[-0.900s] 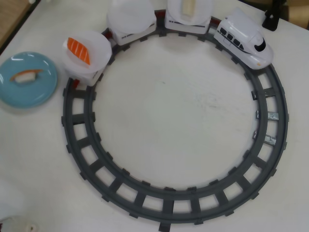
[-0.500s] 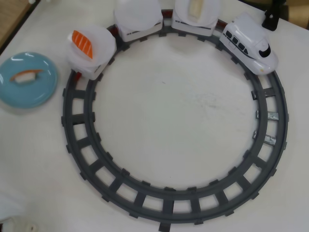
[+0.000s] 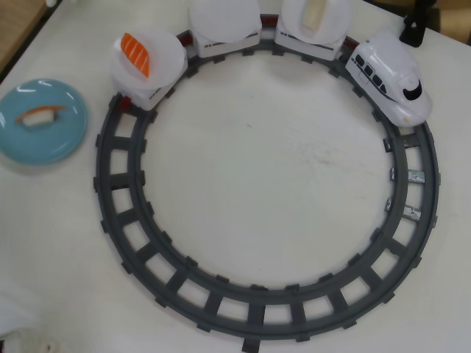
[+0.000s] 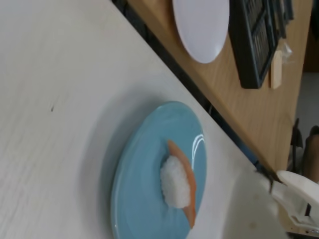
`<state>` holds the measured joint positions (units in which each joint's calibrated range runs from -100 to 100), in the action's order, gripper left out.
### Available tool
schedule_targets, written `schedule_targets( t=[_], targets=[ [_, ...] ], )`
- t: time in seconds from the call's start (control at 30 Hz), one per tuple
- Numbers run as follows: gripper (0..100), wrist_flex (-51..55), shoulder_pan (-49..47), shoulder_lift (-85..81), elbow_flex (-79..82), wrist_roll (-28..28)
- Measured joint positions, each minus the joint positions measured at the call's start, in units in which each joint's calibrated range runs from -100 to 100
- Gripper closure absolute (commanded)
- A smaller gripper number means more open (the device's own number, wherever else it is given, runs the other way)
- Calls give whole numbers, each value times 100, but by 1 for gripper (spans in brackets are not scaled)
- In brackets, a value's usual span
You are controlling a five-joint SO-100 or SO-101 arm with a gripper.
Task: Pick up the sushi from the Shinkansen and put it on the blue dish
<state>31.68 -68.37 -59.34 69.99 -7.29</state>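
Up top in the overhead view, the sushi [image 3: 312, 15] rides the wagon behind the Shinkansen [image 3: 390, 76]; an orange salmon piece [image 3: 135, 54] sits upper left, the blue dish [image 3: 40, 120] holds a striped piece [image 3: 40, 113]. Gripper jaws: cannot tell.

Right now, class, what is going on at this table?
A toy Shinkansen sits on a round grey track, pulling three plate wagons. The first carries a pale sushi, the middle one is empty, the last holds an orange salmon piece. The blue dish already holds an orange-striped piece. Nothing is being gripped; only a white part of the gripper shows at the wrist view's edge.
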Motion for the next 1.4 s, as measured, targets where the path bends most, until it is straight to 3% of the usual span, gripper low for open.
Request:
schedule_targets(
  t=[0.43, 1.4],
  targets=[
    [76, -67, 0, 945, -27, 0],
    [76, -67, 0, 962, -174, 0]
  ],
)
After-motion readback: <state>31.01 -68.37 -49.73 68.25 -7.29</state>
